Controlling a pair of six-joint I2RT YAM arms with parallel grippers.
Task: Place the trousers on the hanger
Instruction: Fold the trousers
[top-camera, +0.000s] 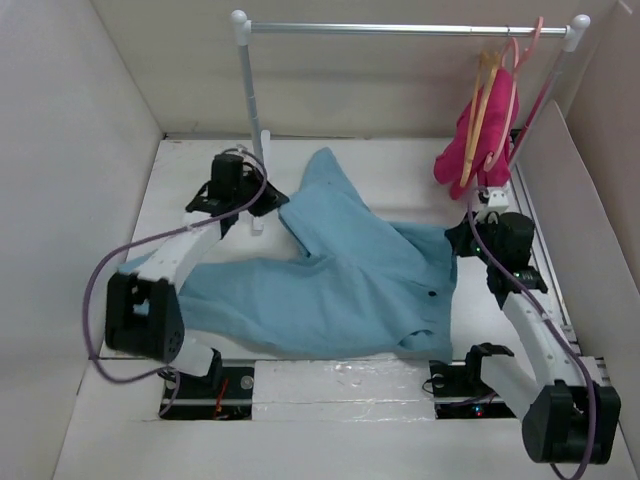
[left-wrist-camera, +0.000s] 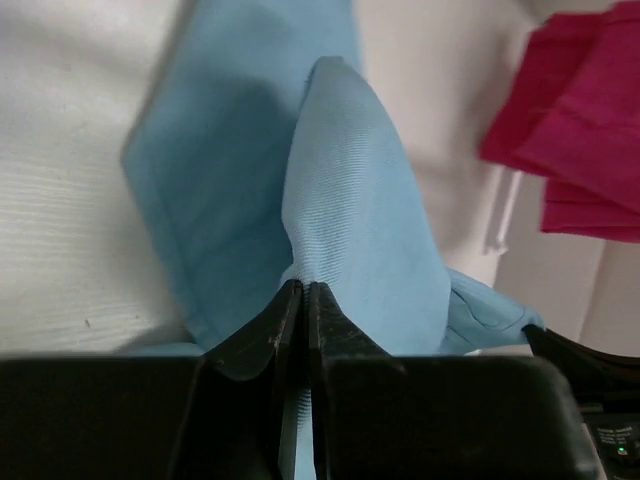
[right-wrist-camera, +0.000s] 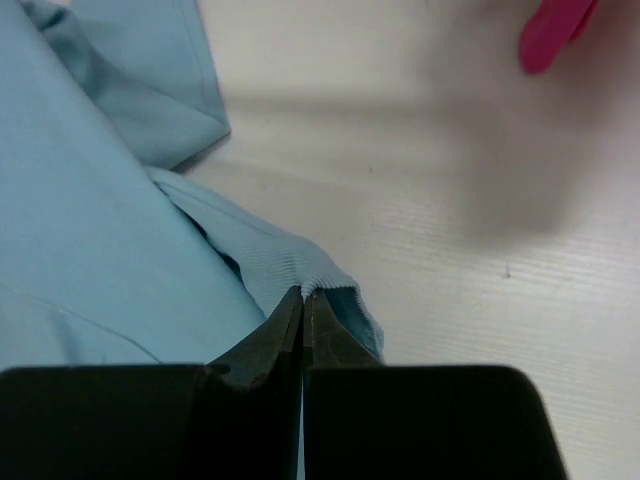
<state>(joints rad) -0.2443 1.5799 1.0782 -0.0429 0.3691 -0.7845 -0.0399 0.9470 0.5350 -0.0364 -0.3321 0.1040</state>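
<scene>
Altogether one trousers (top-camera: 340, 280), two hangers (top-camera: 481, 108) — left claw (left-wrist-camera: 303, 290), right claw (right-wrist-camera: 302, 293) pinching it.

The trousers (top-camera: 340, 280) are plain light sky-blue with a fine ribbed weave. At two o'clock, the garment (top-camera: 455, 160) is magenta and the hanger (top-camera: 481, 100) is pale tan wood. The desk (top-camera: 400, 175) is plain white.

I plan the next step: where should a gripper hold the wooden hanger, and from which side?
Likely the hanger by its upper wooden arm, which slopes down-left from the rail. Come from the left, high up: that side is free there, while the pink garment and pink hanger crowd its right and lower end. The wood is slim, so narrow jaws could pinch across it.
</scene>
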